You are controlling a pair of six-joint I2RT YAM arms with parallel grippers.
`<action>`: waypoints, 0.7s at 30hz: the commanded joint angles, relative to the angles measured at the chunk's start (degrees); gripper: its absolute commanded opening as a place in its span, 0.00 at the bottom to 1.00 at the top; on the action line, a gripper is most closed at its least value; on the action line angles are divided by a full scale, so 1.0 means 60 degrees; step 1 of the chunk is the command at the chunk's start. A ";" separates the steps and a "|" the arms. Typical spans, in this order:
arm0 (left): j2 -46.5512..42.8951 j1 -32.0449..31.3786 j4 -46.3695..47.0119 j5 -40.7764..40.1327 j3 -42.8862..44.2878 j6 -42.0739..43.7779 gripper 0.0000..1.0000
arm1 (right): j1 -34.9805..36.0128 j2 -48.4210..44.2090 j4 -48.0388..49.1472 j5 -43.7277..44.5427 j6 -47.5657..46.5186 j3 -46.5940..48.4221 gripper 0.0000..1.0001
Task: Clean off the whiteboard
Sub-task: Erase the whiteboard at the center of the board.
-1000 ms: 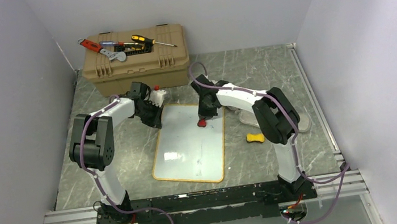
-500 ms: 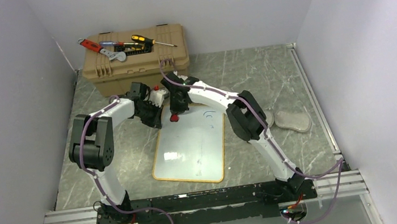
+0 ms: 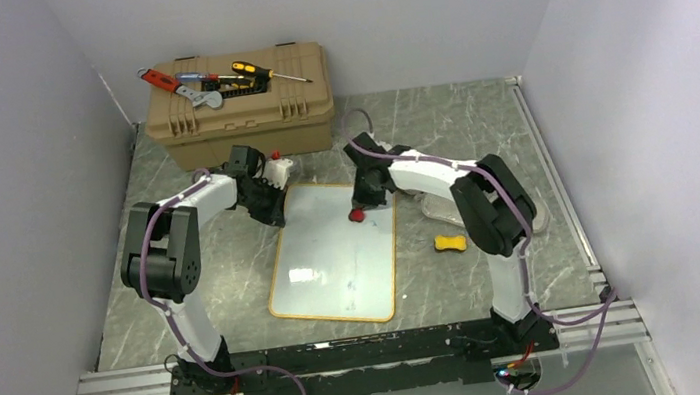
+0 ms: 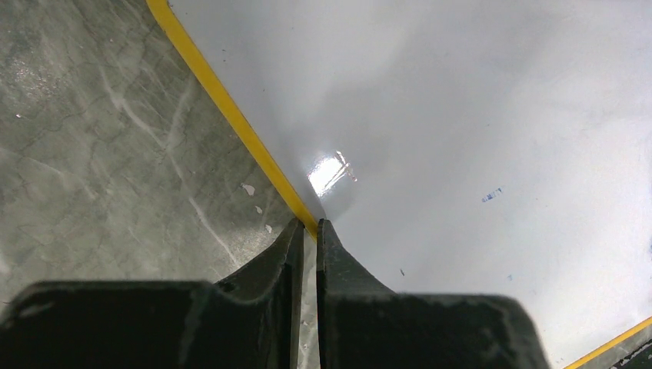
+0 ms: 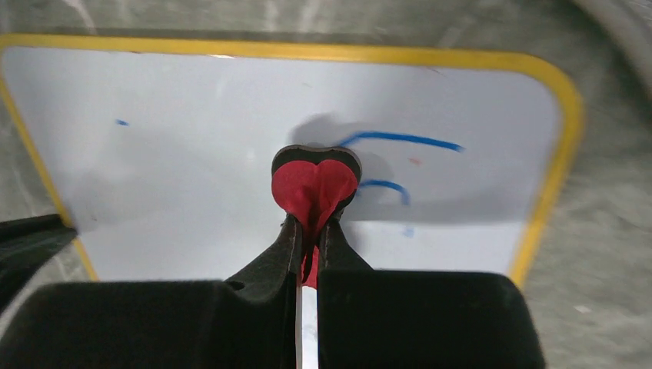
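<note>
1. The worktop (image 3: 478, 121) is grey and marbled, with both arms bolted at its near edge.
2. A tan toolbox (image 3: 240, 115) stands against the far edge, towards the far left corner, with its lid closed. Screwdrivers (image 3: 265, 71) and other hand tools lie loose on the lid.
3. The whiteboard (image 3: 334, 260) lies flat at the middle of the worktop. Its long sides run near to far and lean a little towards the right. It has a yellow frame and a glossy face, mostly clean.
4. The left tool (image 4: 309, 224) points down at the board's far left rim. Its fingers are almost together – only a slit shows between them, and nothing is in it. The tips meet the frame just where it joins the white face.
5. The right tool (image 5: 313, 223) is over the board's far right part, clamped on the eraser.
6. A flat grey thing (image 3: 438, 210) lies towards the right edge, half hidden by the right arm.
7. The eraser (image 5: 315, 181) is a red pad with a black backing. It sits on or just above the board – I cannot tell which.
8. A small white bottle (image 3: 279, 170) with a red top stands beside the left tool, between the board and the toolbox.
9. A yellow piece (image 3: 449, 243) lies on the worktop just right of the board.
10. Two blue strokes (image 5: 400, 141) curve just right of the eraser, and a few blue specks lie elsewhere on the board.
</note>
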 commanded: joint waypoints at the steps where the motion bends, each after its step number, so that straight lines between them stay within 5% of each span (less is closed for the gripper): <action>1: 0.0556 -0.0160 -0.0793 -0.0627 -0.0565 0.0370 0.10 | -0.0609 -0.0200 -0.1726 0.1404 -0.0733 -0.1722 0.00; 7: 0.0475 -0.0165 -0.0781 -0.0643 -0.0544 0.0360 0.10 | -0.0982 -0.0412 -0.2300 0.2033 -0.1075 -0.1479 0.00; 17: 0.0427 -0.0157 -0.0825 -0.0647 -0.0537 0.0331 0.10 | 0.0414 0.2029 -0.3099 0.1076 -0.0864 0.2359 0.00; 21: 0.0436 -0.0153 -0.0813 -0.0678 -0.0547 0.0313 0.09 | 0.0422 0.2164 -0.3195 0.1092 -0.0928 0.2487 0.00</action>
